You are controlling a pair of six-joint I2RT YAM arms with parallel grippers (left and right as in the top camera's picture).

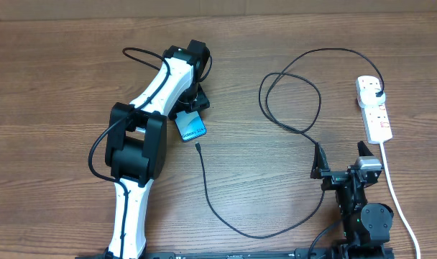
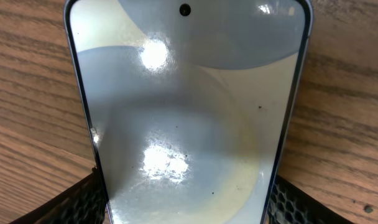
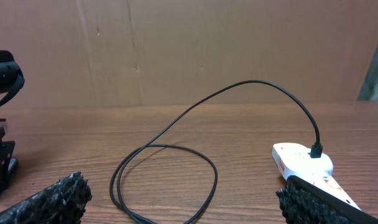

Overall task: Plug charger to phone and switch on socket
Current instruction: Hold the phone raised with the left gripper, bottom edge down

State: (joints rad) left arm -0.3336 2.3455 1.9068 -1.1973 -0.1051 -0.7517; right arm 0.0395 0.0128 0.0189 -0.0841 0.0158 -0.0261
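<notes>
The phone (image 1: pixel 192 128) is near the middle of the surface, a bit to the L side, screen up. L jaws are closed on it. In the wrist view a black pad (image 2: pixel 83 200) sits against each long edge. I think it's held like that so it can't slide when the tip gets pushed in.

The charger (image 1: pixel 258 234) is a thin black cable. Its small tip (image 1: pixel 197 146) lies just beside the phone's end, on the side toward the near edge, and it's not in yet. From there the cable swings down toward the near edge, then loops up to the R. Its black plug (image 1: pixel 377 92) already sits in the socket (image 1: pixel 375 119), which lies by the R edge near the far R corner. So the power end looks ready. Can't tell if a switch is on, too small.

R jaws are open wide w/ nothing in them, raised well above the surface on the R side. Prob. they go for the tip next, b/c L is busy holding. The tip is small & thin, so the grab needs care.
</notes>
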